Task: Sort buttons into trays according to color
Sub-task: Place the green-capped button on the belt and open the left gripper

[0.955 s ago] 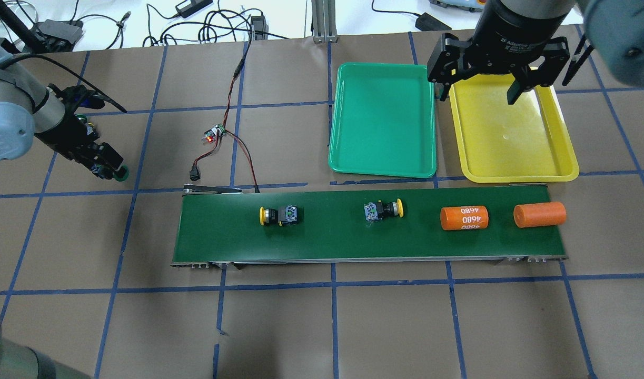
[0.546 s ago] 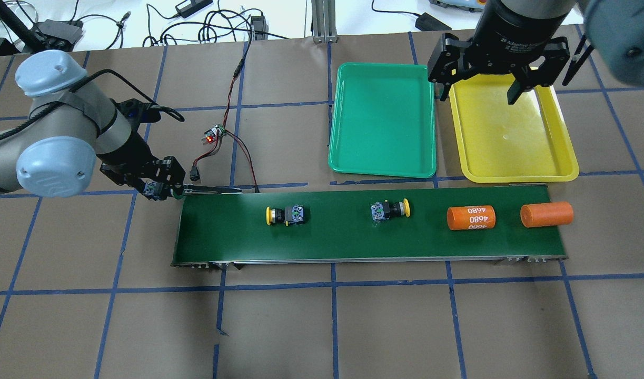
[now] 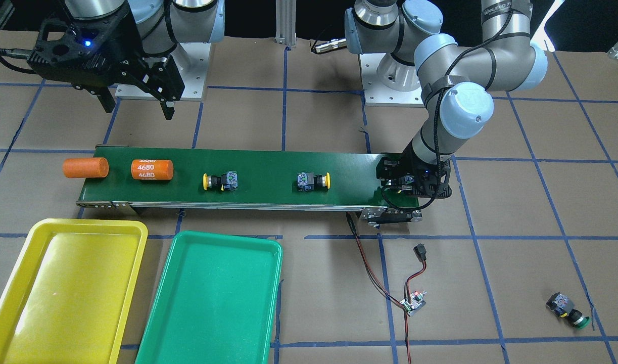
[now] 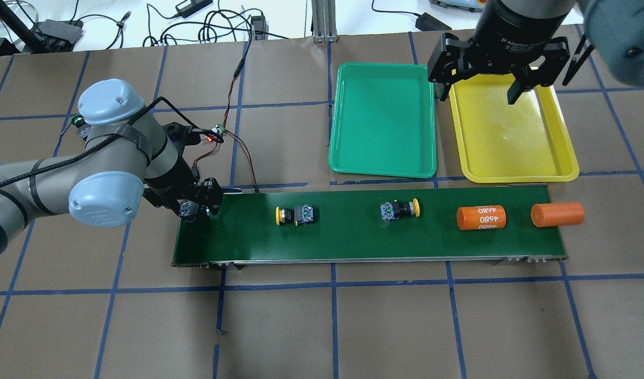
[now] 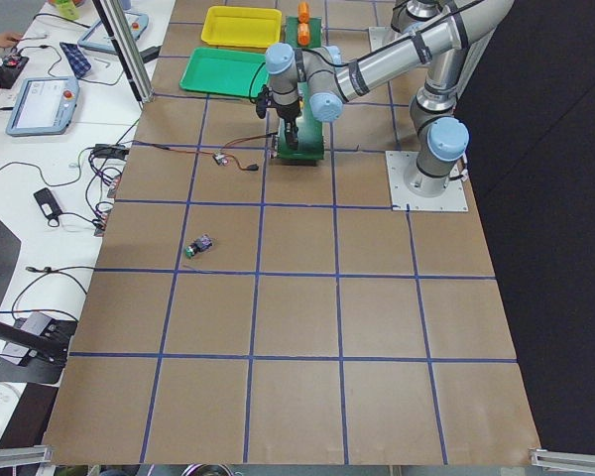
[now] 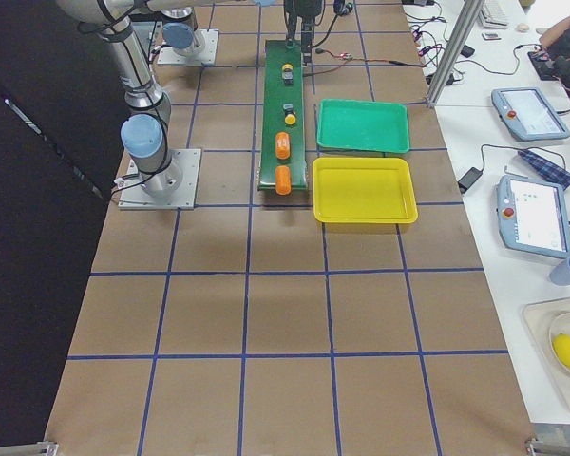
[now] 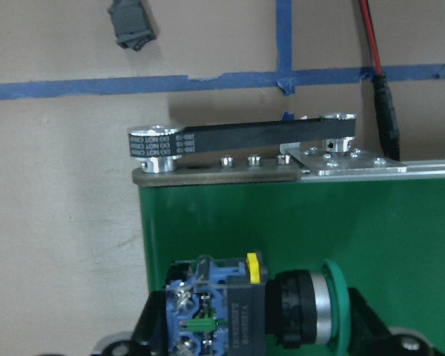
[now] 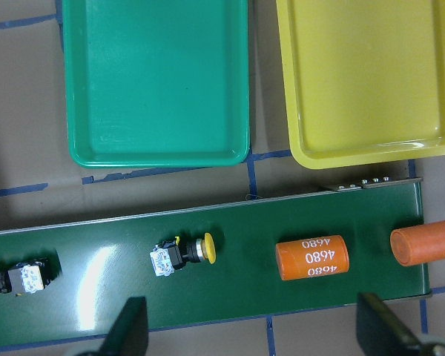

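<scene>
**Left arm.** My left gripper [image 4: 198,208] is closed on a green button [image 7: 245,315]. The button lies sideways between the two fingers [image 7: 152,335], with its green cap pointing along the conveyor belt [image 4: 353,239]. The gripper is low over the belt's end. I cannot tell whether the button touches the belt. The belt's black drive band [image 7: 241,135] is just ahead of the gripper in the wrist view.

**Right arm.** My right gripper [image 4: 478,96] is held high with its jaws spread wide and nothing between them. The green tray [image 4: 382,129] and the yellow tray [image 4: 511,137] lie side by side on the table [image 4: 322,326], beyond this gripper and across the belt from me.

**Task things.**
- Two yellow buttons sit on the belt between my two grippers. One [image 4: 294,215] is nearer the left gripper, and the other [image 4: 398,209] is nearer the right.
- A second green button [image 3: 566,309] rests on the table well apart from the left gripper. It is off the belt, out past its end on my left side.
- Two orange cylinders lie past the yellow buttons, below the right gripper. One [image 4: 481,217] is marked 4680. The other [image 4: 557,214] overhangs the belt's far end.
</scene>
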You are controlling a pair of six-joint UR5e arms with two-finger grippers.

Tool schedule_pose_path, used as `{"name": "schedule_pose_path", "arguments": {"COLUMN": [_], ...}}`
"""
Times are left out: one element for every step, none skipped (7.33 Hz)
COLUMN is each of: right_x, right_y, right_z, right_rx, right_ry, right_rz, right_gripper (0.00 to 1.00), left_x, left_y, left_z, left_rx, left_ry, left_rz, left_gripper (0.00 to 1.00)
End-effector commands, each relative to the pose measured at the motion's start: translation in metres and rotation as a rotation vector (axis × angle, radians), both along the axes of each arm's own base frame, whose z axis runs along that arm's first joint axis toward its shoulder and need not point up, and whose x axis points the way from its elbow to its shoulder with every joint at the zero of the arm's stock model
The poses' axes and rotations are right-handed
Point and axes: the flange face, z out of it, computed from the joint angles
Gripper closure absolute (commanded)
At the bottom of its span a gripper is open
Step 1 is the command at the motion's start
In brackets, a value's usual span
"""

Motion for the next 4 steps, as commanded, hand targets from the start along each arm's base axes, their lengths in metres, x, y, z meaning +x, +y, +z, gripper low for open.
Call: {"name": "schedule_pose_path", "arguments": {"right_x": [0.000, -0.001, -0.001, -0.001], "right_y": [0.000, 0.000, 0.000, 0.000], "right_z": [0.000, 0.001, 0.000, 0.000], "right_rx": [0.000, -0.001, 0.000, 0.000], "right_ry": [0.000, 0.000, 0.002, 0.002], "right_rz": [0.000, -0.001, -0.002, -0.002], "right_gripper": [0.00, 0.00, 0.00, 0.00], "left_x": [0.004, 0.016, 0.036, 0.071], "left_y": [-0.010, -0.028, -0.046, -0.070], "left_z": [0.014, 0.036, 0.056, 0.064], "left_rx": [-0.048, -0.094, -0.132, -0.152], "left_ry": [-0.005, -0.017, -0.025, -0.033], "left_rz": [0.001, -0.007, 0.008, -0.024], "left_gripper": [0.00, 0.00, 0.00, 0.00]}}
